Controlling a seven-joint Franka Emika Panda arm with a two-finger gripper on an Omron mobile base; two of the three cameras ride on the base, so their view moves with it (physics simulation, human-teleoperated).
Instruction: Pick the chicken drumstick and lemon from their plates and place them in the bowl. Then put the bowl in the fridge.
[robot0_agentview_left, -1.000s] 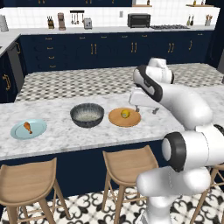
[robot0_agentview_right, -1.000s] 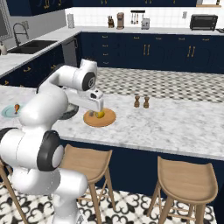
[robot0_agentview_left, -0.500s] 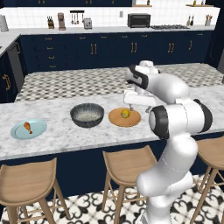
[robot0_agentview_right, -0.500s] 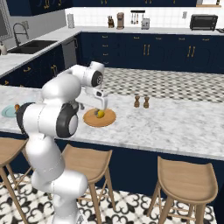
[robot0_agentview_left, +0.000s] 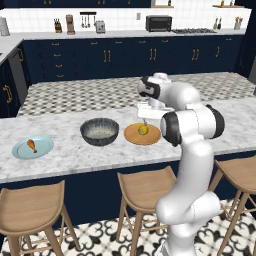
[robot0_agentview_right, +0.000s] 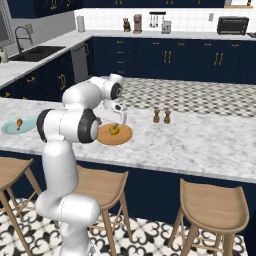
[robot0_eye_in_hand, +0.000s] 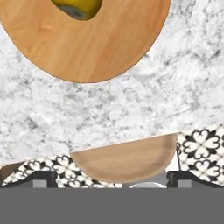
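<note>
Tool hangs open and empty just above the wooden plate, at the plate's far edge. I take this plate as the landmark. The lemon lies on it, a little off its middle, just under the tool and slightly nearer to the robot; they are apart. In the hand view the lemon sits at the top edge. The bowl stands just beside the plate on its left, empty. The drumstick rests on the blue plate, well apart, beyond the bowl. I judge the task is at its start: nothing is moved, and the fridge step is left.
</note>
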